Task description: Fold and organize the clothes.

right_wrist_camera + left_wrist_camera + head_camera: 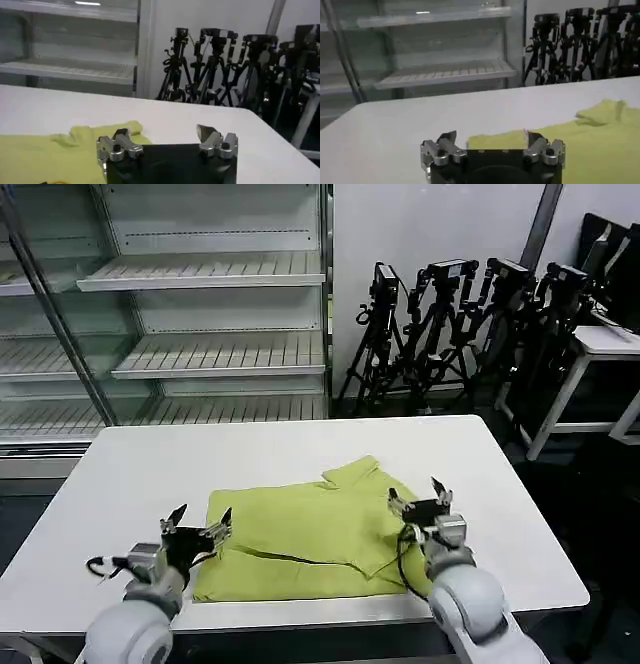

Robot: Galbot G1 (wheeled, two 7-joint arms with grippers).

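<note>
The clothes, one lime T-shirt (300,539), lie partly folded on the white table (130,474), with one sleeve (355,472) sticking out toward the back. My left gripper (200,523) hovers open at the shirt's left edge, nothing between its fingers. My right gripper (418,498) stands open above the shirt's right edge, also empty. The left wrist view has the open left gripper (490,137) with the shirt (580,140) just beyond it. In the right wrist view the open right gripper (162,134) sits beside the shirt (55,152).
White shelving (200,314) stands behind the table on the left. Several black camera tripods (460,314) stand behind on the right, beside another white table (610,344). Bare tabletop lies all around the shirt.
</note>
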